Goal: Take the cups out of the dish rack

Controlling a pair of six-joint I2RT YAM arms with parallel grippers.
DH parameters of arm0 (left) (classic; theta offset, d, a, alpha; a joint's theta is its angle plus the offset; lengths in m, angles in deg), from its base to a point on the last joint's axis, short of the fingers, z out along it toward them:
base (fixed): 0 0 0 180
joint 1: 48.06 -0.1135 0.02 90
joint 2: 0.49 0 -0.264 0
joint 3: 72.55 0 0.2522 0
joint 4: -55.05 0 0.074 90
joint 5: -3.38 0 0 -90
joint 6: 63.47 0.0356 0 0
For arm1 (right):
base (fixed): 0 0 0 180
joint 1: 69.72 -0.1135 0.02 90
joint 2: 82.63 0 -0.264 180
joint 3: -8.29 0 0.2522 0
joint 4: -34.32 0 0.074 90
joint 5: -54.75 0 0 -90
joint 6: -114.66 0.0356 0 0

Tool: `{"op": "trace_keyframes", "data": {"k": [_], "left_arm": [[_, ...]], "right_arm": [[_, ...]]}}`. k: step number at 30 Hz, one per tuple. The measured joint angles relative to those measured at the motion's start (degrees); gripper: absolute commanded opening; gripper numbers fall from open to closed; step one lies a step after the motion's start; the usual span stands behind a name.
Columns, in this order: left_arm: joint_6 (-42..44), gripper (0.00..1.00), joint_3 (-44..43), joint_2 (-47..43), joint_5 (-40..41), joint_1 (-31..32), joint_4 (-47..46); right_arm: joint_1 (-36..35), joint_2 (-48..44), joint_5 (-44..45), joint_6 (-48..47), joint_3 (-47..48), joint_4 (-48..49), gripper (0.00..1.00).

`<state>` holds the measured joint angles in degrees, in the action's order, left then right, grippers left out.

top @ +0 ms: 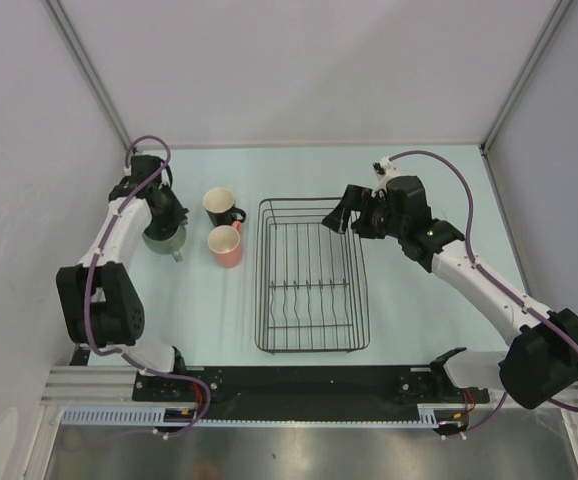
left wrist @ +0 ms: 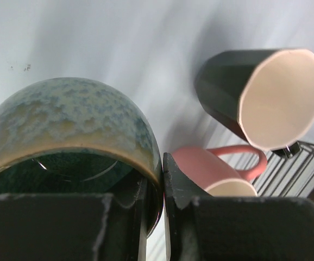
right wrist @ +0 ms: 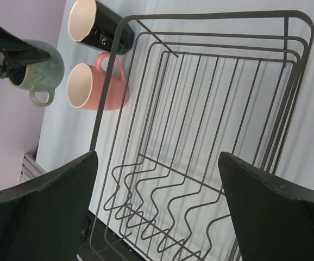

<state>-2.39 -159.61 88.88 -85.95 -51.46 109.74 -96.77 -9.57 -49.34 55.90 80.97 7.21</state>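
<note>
Left pincer pinching green cup rim, wrist and top views

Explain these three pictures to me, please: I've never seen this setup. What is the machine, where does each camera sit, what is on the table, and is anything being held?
The machine is two robot arms bolted at the table's near edge, each ending in a two-finger gripper. The overhead picture looks down from behind them; the other two come from cameras on each wrist.

On the table stands a black wire dish rack, with no cups in it. Left of it stand a black cup and a pink mug.

The left gripper is closed on the rim of a green speckled mug, one finger inside and one outside. Whether that mug rests on the table or hangs just above it, I cannot tell.

The right gripper holds nothing: its fingers are spread wide above the rack's far end.
</note>
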Motion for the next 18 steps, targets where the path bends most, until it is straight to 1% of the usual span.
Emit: {"op": "trace_keyframes", "data": {"k": [12, 18], "left_arm": [[-0.7, 0.00, 1.3, 9.2, -4.0, -4.7, -7.7], [-1.0, 0.01, 0.8, 13.7, -4.1, -5.3, -9.0]], "right_arm": [[-1.3, 0.2, -0.5, 0.0, 0.0, 0.2, 0.98], [-1.5, 1.2, -0.6, 0.0, 0.0, 0.4, 0.98]]}}
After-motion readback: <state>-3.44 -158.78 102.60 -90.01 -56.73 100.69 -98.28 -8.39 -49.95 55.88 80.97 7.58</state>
